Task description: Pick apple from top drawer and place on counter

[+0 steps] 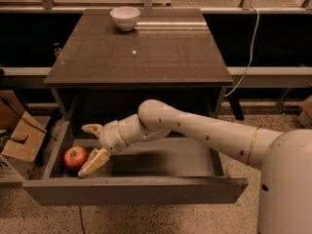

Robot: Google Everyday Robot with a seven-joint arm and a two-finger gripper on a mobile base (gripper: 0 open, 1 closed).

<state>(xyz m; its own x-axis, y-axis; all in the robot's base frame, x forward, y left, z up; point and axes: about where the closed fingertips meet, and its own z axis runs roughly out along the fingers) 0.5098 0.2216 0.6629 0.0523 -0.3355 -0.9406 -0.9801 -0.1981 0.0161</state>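
The red apple (75, 157) lies on the grey bottom of the pulled-out top drawer (161, 162), in its front left corner. My gripper (87, 150) is inside the drawer just right of the apple and is open. One fingertip (91, 128) is up behind the apple. The other finger (93, 163) lies along the apple's right side, touching or nearly touching it. The apple is not held. The glossy dark-brown counter (161, 52) is above the drawer.
A white bowl (125, 18) stands at the back of the counter. A cardboard box (19, 135) sits on the floor left of the drawer. The drawer's front panel (136, 191) and side walls enclose the gripper. A white cable (251, 43) hangs at the right.
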